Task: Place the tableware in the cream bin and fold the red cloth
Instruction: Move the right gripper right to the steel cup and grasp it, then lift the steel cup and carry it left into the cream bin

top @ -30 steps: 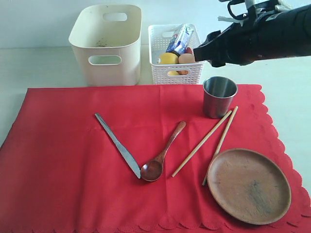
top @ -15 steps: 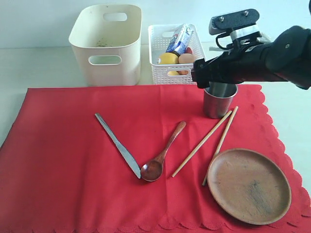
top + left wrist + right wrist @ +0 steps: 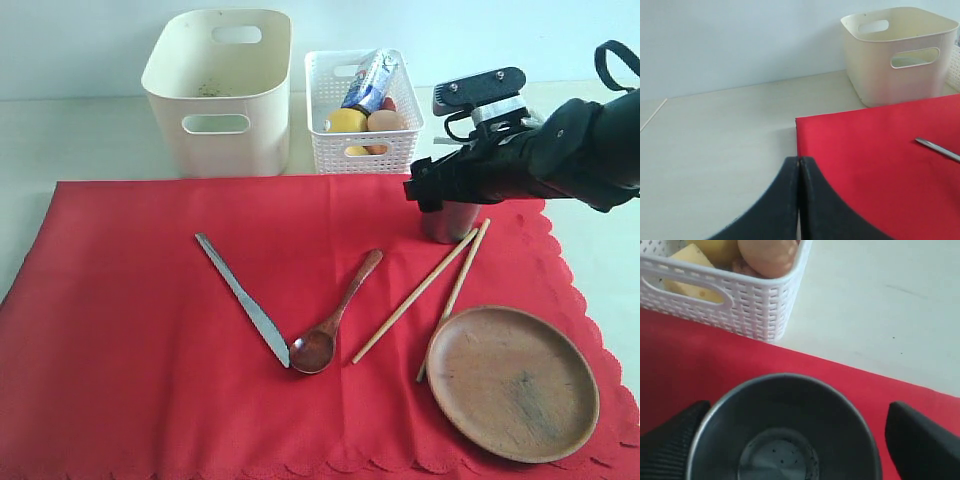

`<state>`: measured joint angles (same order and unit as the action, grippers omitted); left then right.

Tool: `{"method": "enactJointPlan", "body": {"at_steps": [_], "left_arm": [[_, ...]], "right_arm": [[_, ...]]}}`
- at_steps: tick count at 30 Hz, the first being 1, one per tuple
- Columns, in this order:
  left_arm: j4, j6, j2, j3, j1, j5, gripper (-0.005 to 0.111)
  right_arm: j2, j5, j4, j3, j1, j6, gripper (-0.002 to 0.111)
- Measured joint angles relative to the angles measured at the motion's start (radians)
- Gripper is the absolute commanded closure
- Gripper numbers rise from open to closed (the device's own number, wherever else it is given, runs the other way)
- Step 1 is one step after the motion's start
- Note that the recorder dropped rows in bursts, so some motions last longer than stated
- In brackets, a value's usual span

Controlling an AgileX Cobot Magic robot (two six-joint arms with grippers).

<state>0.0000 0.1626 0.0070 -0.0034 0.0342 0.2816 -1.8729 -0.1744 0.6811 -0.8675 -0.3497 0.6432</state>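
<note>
The right hand (image 3: 440,192) is down over the plain steel cup (image 3: 449,224), which stands upright near the far right edge of the big scalloped red cloth (image 3: 150,350). The right wrist view looks straight into the cup, and the two dark fingers (image 3: 920,440) stand wide apart, one on each side of the rim. A strip of red shows between the rim and one finger. The other sits hard against the rim, and I cannot tell whether it touches. The cup's base rests on the cloth, so it is flanked, not gripped.

Just nearer than the cup, the pair of wooden chopsticks (image 3: 440,275) lies slanted, its far tips almost at the cup's foot. The near ends reach down beside the round brown wooden plate (image 3: 512,380) at the cloth's near right corner. The dark wooden spoon (image 3: 335,315) and the silver table knife (image 3: 245,300) lie mid-cloth, meeting in a V where the blade tip touches the spoon's bowl.

The tall cream plastic bin (image 3: 220,150) stands on the pale surface (image 3: 90,140) beyond the cloth's far edge, well to the left of the cup. The white perforated basket (image 3: 365,150) of food is beside it, nearer the hand.

The left hand (image 3: 799,172) hangs off the cloth's near left side, fingers pressed together on nothing.
</note>
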Motion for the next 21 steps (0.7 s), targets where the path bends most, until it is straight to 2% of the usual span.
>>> {"method": "enactJointPlan", "body": {"at_steps": [4,9,21], "left_arm": [[0.0,0.0,0.0,0.0,0.0,0.0,0.107],[0.0,0.0,0.0,0.0,0.0,0.0,0.107],[0.0,0.0,0.0,0.0,0.0,0.0,0.107]], "right_arm": [[-0.004,0.0,0.0,0.001,0.0,0.007,0.071],[-0.004,0.0,0.0,0.001,0.0,0.01,0.107],[0.141,0.081,0.002,0.001,0.0,-0.008,0.108]]}}
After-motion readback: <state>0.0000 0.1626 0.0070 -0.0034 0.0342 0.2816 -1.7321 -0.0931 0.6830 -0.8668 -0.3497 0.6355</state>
